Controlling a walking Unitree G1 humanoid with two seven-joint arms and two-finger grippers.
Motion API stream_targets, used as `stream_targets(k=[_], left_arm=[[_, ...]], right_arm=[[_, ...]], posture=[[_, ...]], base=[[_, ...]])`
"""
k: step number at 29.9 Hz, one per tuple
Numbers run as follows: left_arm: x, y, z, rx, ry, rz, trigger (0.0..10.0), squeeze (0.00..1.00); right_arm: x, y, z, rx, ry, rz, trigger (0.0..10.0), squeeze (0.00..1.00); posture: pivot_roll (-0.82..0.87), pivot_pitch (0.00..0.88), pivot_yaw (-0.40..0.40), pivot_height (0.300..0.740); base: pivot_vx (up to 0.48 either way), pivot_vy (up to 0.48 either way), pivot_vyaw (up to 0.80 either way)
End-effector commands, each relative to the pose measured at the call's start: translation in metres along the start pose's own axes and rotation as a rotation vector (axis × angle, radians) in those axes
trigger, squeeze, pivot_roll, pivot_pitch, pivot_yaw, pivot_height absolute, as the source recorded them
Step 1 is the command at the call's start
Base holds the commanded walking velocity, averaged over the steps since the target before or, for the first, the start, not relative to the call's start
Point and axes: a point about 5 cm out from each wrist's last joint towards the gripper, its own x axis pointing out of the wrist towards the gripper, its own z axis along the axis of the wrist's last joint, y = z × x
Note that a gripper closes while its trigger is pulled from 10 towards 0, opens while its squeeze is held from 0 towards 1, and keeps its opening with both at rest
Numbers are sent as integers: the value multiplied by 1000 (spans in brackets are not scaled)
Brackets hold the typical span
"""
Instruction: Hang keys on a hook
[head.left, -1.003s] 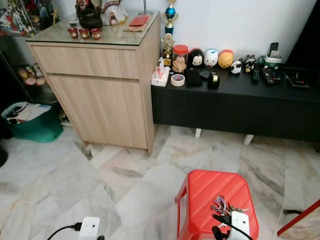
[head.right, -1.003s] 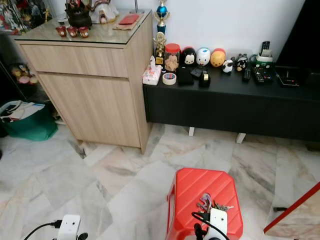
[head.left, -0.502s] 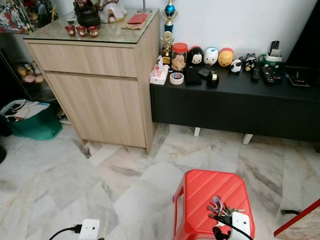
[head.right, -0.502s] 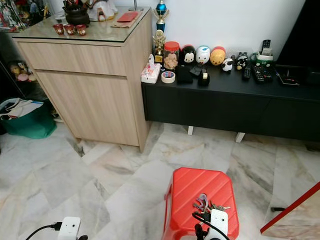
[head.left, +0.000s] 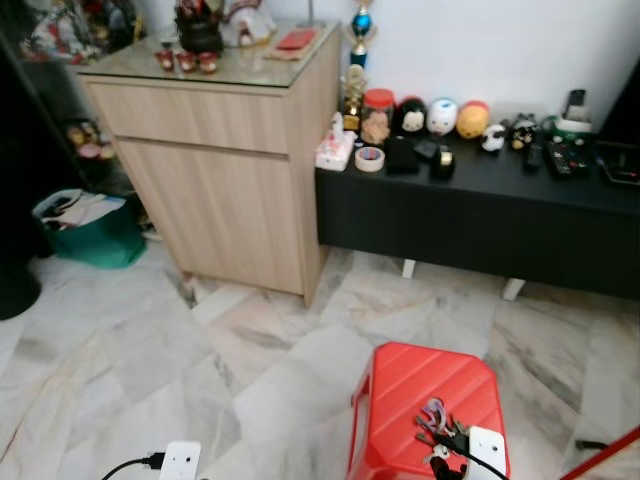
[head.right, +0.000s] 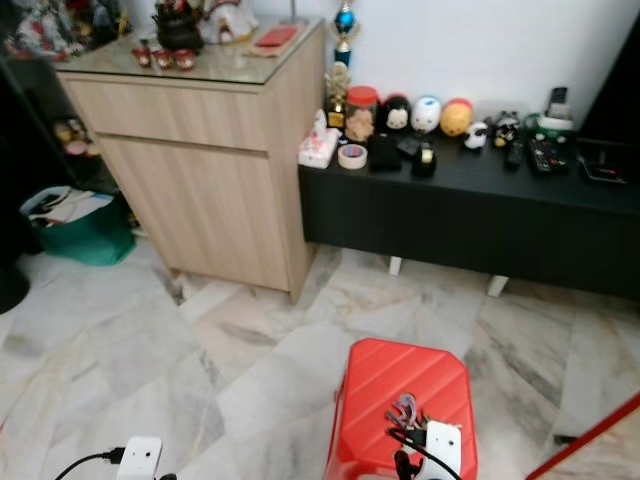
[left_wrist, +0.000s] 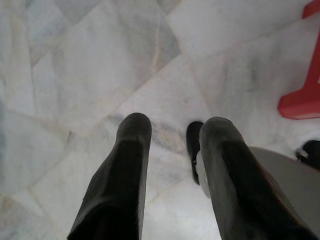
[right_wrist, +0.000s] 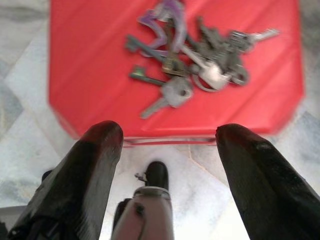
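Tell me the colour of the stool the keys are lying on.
Red. The stool under the keys shows best in the right wrist view.

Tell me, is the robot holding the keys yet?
No, the keys lie loose on the red stool, and the right gripper hangs open short of them.

- Glossy red plastic stool, ribbed with diagonal lines.
- Grey-veined white marble floor.
- Pale wood-grain cabinet.
- Matte black low bench.
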Motion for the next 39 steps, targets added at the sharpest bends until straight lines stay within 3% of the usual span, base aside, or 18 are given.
stream_targets(k=[1,11,28,36,39], left_arm=[[-1,2,-5,17,19,7,10000,0],[-1,2,-4,13,18,11,10000,0],[-1,5,-2,-5,-1,27,10000,0],[3,14,26,-54,-135,57,10000,0],[4,18,43,-108,-222,64,10000,0]], right_arm=[[0,2,-1,1,3,3,10000,0],[0,2,0,4,2,1,10000,0],[0,2,2,14,-28,5,10000,0],[-2,1,12,10,-158,4,10000,0],[-3,-2,17,2,-219,-36,10000,0]], posture=[[40,23,5,740],[41,28,5,740],[37,40,6,740],[27,45,1,740],[27,47,0,740]], base=[[0,-315,0],[0,-300,0],[0,0,0],[0,0,0],[0,0,0]])
